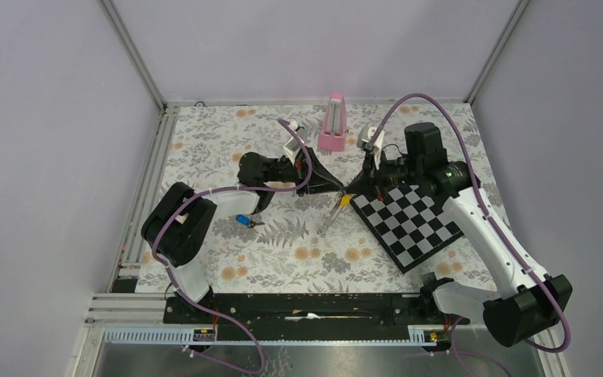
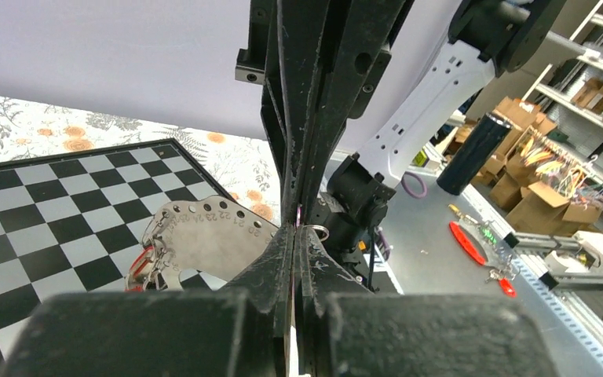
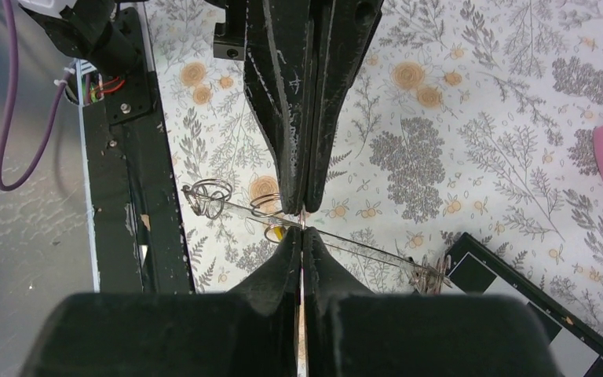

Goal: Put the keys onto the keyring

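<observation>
Rail: At the near edge we see the black rail that carries both arm bases.
Table: Beyond it, a floral cloth covers the table.
Blue key: We find the blue key lying on the cloth on the left side, close under the left arm and well apart from both sets of fingertips.
Keyring: The keyring is at mid-table. In the right wrist view its silver rings sit toward the rail, and a thin strip runs from them toward the checkerboard corner.
Yellow key: We see the yellow key just on the near side of the meeting fingertips. We cannot tell whether it is threaded on a ring.
Left gripper: The left gripper has its fingers pressed together with no gap. A small silver ring sits right at the tips, but we cannot tell whether anything is pinched.
Right gripper: The right gripper is closed tip to tip, facing the left one. The thin strip passes exactly where its tips meet, so we read it as pinching the keyring.
Metal plate: Beside the left tips we see a silver metal plate with numbered holes and a red piece at its lower edge.
Checkerboard: The checkerboard lies turned at an angle under the right arm.
Pink block: The pink block stands at the far edge, apart from the grippers.
</observation>
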### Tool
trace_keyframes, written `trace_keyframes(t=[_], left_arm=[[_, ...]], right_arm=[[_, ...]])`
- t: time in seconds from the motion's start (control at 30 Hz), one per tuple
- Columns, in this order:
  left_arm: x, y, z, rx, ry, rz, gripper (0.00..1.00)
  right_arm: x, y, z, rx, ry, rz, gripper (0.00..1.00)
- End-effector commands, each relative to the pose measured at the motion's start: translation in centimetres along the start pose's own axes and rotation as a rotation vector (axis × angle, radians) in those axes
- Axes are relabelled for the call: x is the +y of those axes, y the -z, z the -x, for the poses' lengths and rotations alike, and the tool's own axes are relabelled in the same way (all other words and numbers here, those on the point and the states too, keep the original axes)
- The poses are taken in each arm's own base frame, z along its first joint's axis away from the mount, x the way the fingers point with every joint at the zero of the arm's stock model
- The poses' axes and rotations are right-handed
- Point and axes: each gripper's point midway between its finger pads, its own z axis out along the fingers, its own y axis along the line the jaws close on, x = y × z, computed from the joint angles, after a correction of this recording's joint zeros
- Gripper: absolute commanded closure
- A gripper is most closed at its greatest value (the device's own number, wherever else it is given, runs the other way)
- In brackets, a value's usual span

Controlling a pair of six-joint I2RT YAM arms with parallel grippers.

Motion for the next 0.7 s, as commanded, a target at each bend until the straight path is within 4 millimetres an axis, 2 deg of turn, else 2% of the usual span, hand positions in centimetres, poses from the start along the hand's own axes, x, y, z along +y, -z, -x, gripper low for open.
trace_keyframes(t=[0.0,0.13,0.23,0.43,0.67], left_arm=[[-0.3,-0.1,0.0,0.073,-0.185,-0.050,0.96],[1.8,0.0,-0.7,0.183,-0.227,0.009,0.79],[2.7,0.0,-0.5,0.239,-0.256,0.023,0.70],[2.5,-0.5,0.0,0.257,-0.274,0.004,0.61],[1.7,-1.3,-0.6,0.262,-0.265,-0.036,0.56]], right_arm=[[-0.7,0.9,0.9,0.028,0.053,-0.042,1.00],[-1.3,1.2,0.1,0.106,0.035,-0.066,1.00],[-1.5,1.4,-0.5,0.155,0.028,-0.079,1.00],[-1.7,1.4,-1.0,0.223,0.018,-0.091,1.00],[-1.6,1.1,-0.9,0.235,0.018,-0.082,1.00]])
